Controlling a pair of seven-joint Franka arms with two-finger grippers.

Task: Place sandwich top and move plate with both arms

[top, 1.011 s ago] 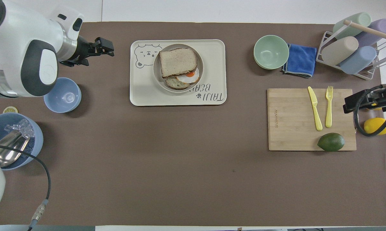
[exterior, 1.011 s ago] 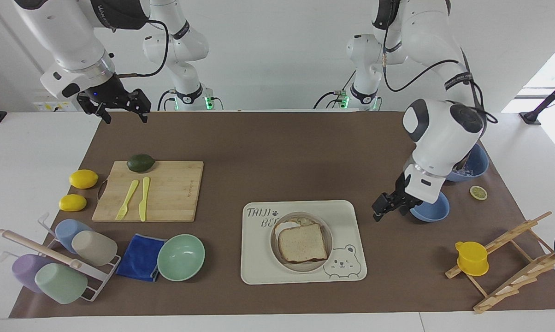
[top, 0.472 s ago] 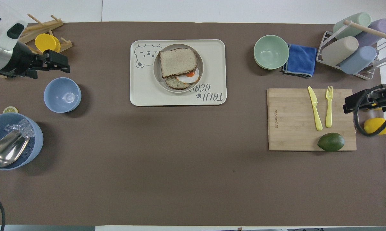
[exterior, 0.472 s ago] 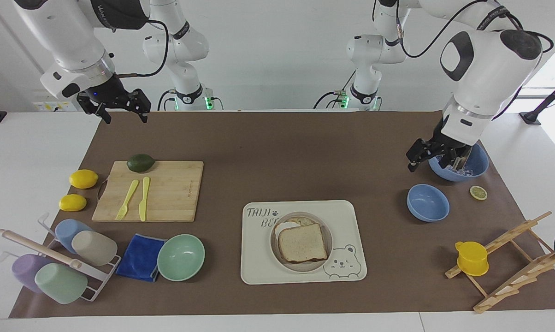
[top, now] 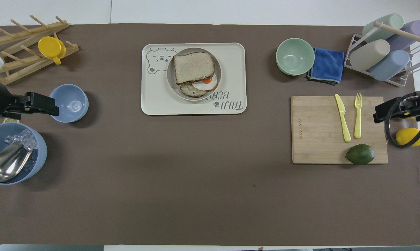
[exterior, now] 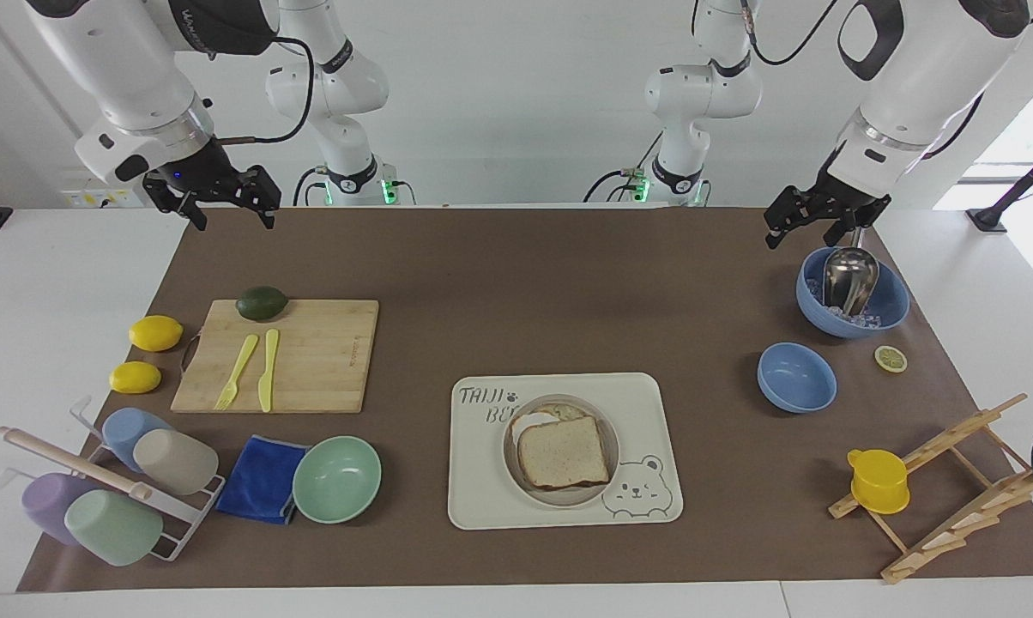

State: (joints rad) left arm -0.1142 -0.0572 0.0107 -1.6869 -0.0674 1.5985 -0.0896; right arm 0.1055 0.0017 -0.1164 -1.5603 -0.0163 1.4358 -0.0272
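Brown mat over a white table, white wall at the robots' end. Sandwich top (exterior: 563, 452) already lies on the egg slice (top: 200, 85) in the plate (exterior: 516, 470), offset so egg and lower bread poke out on the side nearer the robots; plate sits in the bear tray (exterior: 482, 506), mid-table, well apart from both grippers. Main change over the last second: left gripper (exterior: 812, 221) was low beside the small blue bowl (exterior: 796, 377), then rose and pulled back toward its base, now up in the air over the mat edge just by the ice bowl with scoop (exterior: 851, 292). It carries nothing; fingers look parted, a wide gap, nothing between them. Right gripper (exterior: 225, 199) unchanged across all frames, waiting over the mat corner at the right arm's end, fingers spread wide, empty. Slice, plate and tray have not shifted in that second. Reading: bread placement looks done and the left arm is retreating clear of it; the plate move with both arms is not yet begun, since neither gripper is near the plate rim. Next likely needs both arms coming in to the plate from either end. Risk: top slice sits skewed and could slide when the plate lifts.
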